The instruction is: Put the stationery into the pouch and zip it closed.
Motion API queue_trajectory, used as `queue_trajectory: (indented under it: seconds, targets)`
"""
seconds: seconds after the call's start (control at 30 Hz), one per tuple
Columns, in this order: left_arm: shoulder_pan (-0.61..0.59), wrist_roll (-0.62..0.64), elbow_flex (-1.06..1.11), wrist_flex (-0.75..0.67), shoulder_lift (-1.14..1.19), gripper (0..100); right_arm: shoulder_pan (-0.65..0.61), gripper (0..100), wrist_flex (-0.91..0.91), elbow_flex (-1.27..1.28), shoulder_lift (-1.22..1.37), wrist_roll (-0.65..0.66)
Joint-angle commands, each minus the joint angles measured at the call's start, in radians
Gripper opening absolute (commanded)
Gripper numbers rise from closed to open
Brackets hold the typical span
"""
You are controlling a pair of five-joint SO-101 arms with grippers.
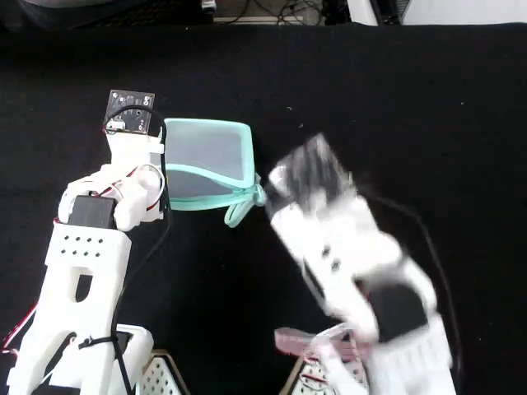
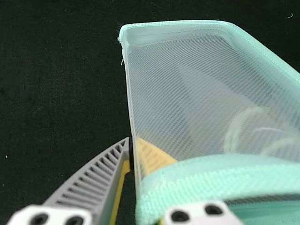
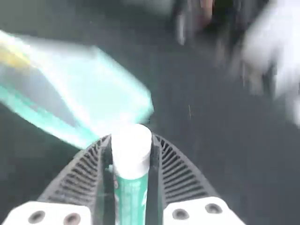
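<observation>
Holding the pouch [image 2: 187, 93] by its teal rim: left claw [image 2: 136, 164], clenched on it. It is held up over the black tabletop [image 1: 395, 123]; right claw [image 3: 131, 138] clamps a white-capped teal stick [image 3: 131, 154], near the pouch's corner.

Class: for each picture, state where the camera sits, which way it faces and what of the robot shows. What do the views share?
High view: fixed above, looking down on the black table; both white arms show beside the mint pouch.
Left wrist view: on the left arm, facing along the left gripper onto the pouch's mesh.
Right wrist view: on the right arm, facing past the right gripper, which holds a white-capped tube, toward the pouch.
Shared: all three show the pouch.
</observation>
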Motion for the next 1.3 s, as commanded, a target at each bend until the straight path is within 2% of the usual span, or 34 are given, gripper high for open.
queue_trajectory:
  seconds: [0.0,0.2,0.43,0.7,0.87,1.03,1.27]
  targets:
    - [-0.010,0.002,0.010,0.000,0.018,3,-0.150,1.2,-0.195,0.064,-0.125,-0.003]
    - [-0.016,0.002,0.010,0.000,0.018,3,-0.262,1.2,-0.543,0.249,-0.094,0.000]
    - [-0.016,0.002,0.008,0.000,0.018,3,-0.351,1.2,-0.629,0.278,-0.039,-0.003]
    - [-0.018,0.003,0.008,0.000,0.018,3,-0.342,1.2,-0.954,0.369,0.165,0.003]
    - [-0.018,0.003,0.008,0.002,0.018,3,-0.256,1.2,-1.086,0.380,0.314,0.002]
    - [-0.018,0.003,0.008,0.002,0.018,3,-0.189,1.2,-1.117,0.389,0.415,-0.002]
    - [-0.018,0.003,0.008,0.002,0.018,3,-0.187,1.2,-1.114,0.464,0.441,0.003]
